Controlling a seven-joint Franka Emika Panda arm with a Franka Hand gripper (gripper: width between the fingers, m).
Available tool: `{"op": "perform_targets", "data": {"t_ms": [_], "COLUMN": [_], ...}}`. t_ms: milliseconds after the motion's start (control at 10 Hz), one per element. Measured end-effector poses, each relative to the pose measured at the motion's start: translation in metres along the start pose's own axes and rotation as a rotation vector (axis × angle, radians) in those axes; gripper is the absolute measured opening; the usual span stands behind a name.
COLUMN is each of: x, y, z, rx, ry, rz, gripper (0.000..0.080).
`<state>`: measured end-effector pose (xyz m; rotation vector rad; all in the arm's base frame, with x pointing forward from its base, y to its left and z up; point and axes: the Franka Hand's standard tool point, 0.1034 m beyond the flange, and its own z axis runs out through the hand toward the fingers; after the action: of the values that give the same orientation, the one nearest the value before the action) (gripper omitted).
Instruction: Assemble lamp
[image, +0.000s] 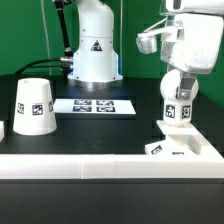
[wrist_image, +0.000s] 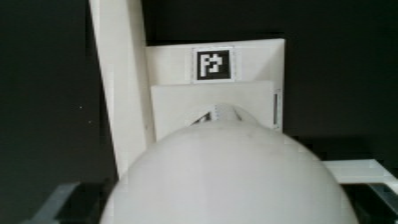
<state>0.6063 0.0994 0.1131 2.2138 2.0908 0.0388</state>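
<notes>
**Item 1, nearest you:** white border wall (image: 70, 165). It ran across the front of the black table (image: 110, 130) and turned a corner at the exterior view's right.

**Item 2:** lamp base (image: 180, 150), low and square, tags showing. It sat on the table inside that corner, close against the wall. Your wrist view had it beyond the bulb's rounded head, one tag facing the camera and the wall running along one side.

**Item 3:** bulb (image: 178, 113), upright, tag turned toward you. It hung directly over the base and near it. You could not tell whether the two touched.

**Item 4:** gripper (image: 178, 95), pointing down, fingers clamped on the bulb's upper part. In the wrist view the bulb (wrist_image: 222, 170) filled the space between them.

**Item 5:** shade (image: 33, 105), at the exterior view's left. It stood on the table wide end down, tag facing you, well apart from the base and bulb.

**Item 6:** marker board (image: 95, 105), flat on the table, between the shade and the bulb and a little farther back.

**Item 7, farthest:** the arm's white pedestal (image: 92, 50), behind the marker board.
</notes>
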Motion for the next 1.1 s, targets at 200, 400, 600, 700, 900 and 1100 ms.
{"op": "perform_targets", "data": {"t_ms": [200,400,600,700,900,1100], "x": [0.0002,0.0007,0.0035,0.0036,0.0034,0.0063], "y": [-0.0003,-0.0015,-0.0024,-0.0038,-0.0025,0.0023], "z": [0.0000,0.0001,-0.0001,0.0000,0.0004,0.0008], "rx": [0.002,0.005,0.007,0.016,0.016,-0.033], "ry": [0.003,0.001,-0.001,-0.009,-0.011,0.041], "rz": [0.138,0.430,0.635,0.757,0.870,0.897], "gripper": [0.0577,0.0577,0.0579,0.0579,0.0579,0.0579]}}
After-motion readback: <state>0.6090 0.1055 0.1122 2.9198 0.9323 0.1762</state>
